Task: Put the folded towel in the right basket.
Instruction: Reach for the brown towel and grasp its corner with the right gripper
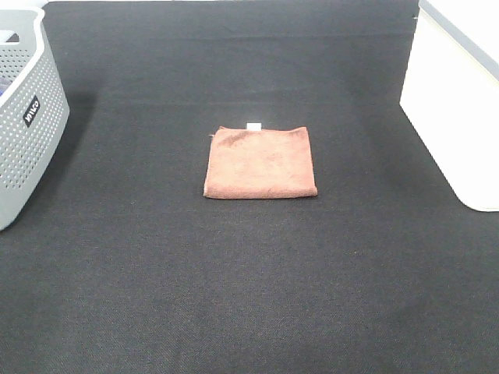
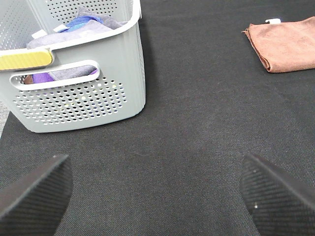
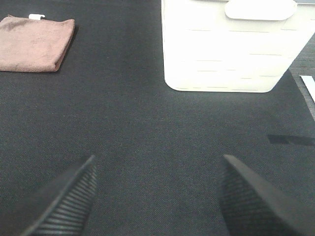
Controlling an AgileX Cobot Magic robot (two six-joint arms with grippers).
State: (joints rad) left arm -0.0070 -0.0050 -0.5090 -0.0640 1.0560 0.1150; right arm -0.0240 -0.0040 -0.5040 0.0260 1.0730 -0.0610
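Note:
A folded brown towel [image 1: 260, 163] with a small white tag lies flat in the middle of the black table. It also shows in the left wrist view [image 2: 285, 45] and the right wrist view [image 3: 34, 43]. The white right basket [image 1: 460, 101] stands at the right edge, also in the right wrist view [image 3: 226, 46]. My left gripper [image 2: 157, 196] is open and empty, low over the mat near the grey basket. My right gripper [image 3: 157, 196] is open and empty, in front of the white basket. Neither gripper shows in the exterior view.
A grey perforated basket [image 1: 23, 117] stands at the left edge; the left wrist view [image 2: 78, 93] shows cloths inside it. A black mat [image 1: 249, 296] covers the table.

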